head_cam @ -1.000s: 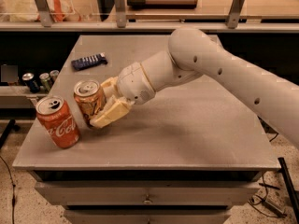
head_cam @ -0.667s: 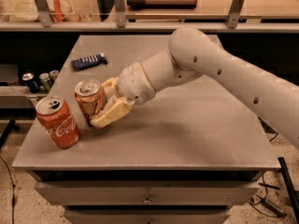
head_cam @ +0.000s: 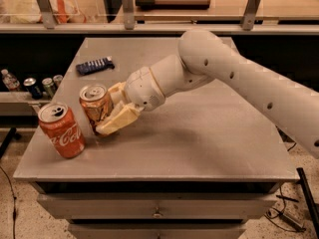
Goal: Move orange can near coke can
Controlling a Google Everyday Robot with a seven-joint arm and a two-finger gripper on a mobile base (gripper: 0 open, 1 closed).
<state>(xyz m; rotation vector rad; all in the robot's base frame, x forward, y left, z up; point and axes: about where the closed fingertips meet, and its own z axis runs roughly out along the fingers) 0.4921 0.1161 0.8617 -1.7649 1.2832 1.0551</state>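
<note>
orange can [head_cam: 94, 105] stands upright on the table [head_cam: 209, 148], near the left-front corner as the camera sees it, long axis vertical, silver top up. gripper [head_cam: 106, 109] has come at it from the picture's right, wrist low over the tabletop. one finger passes behind the can and the other lies across its front-right side, tip down near the base. both are opening, so read it as letting go of the can. coke can [head_cam: 61, 130] sits just beside, down and to the picture's left of the orange can, upright or leaning a little. they look apart by a thin gap, though you cannot be sure of that from this angle. the relation to mind: the coke can lies on the far side of the orange can from the wrist, straight along the line the arm reaches. any further push that way would likely knock red with orange. placement looks about done, judging by how close they stand. keep spreading the fingers and draw back toward the picture's right. watch that the front finger does not drag the base and tip the can. a dark blue flat packet [head_cam: 94, 65] at the table's rear left is well apart and no concern.
</note>
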